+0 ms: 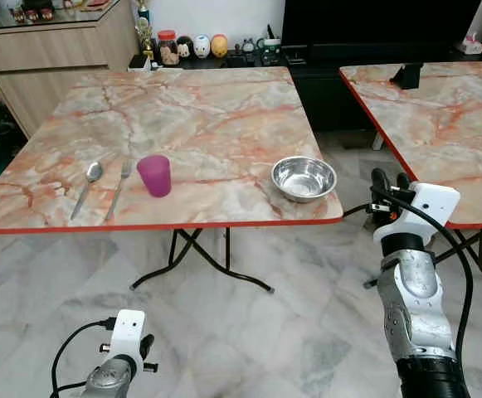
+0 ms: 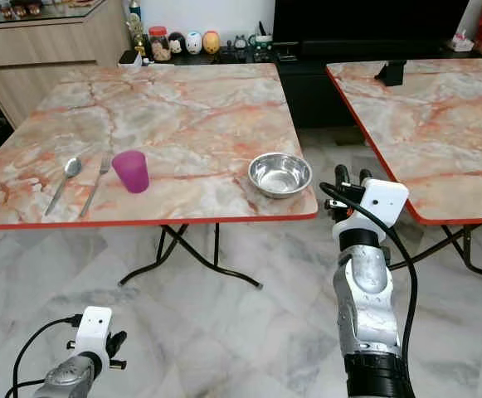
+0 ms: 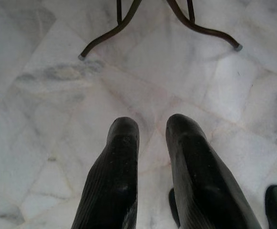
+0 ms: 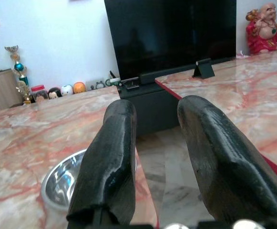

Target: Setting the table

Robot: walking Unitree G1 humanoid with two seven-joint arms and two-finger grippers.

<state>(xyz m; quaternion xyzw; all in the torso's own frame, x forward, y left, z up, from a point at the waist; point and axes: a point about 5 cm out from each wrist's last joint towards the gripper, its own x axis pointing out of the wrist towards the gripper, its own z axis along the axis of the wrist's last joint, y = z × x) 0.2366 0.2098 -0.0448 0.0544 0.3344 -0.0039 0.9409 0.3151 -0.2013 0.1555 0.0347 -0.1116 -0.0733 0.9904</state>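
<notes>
Left gripper [image 3: 151,138] low over marble floor [image 1: 249,332], fingers slightly apart, nothing between; arm cut off by frame edge. Right gripper [image 4: 157,119] raised beside near right corner of marble surface [image 1: 199,116], fingers apart, empty. On surface near front edge, left to right: spoon [image 1: 87,186], fork [image 1: 119,189] just beside it, purple cup [image 1: 154,175] upright, steel bowl [image 1: 304,177] well apart at right corner, partly hidden behind finger in right wrist view. Second surface [image 1: 440,108] at right, cut off.
</notes>
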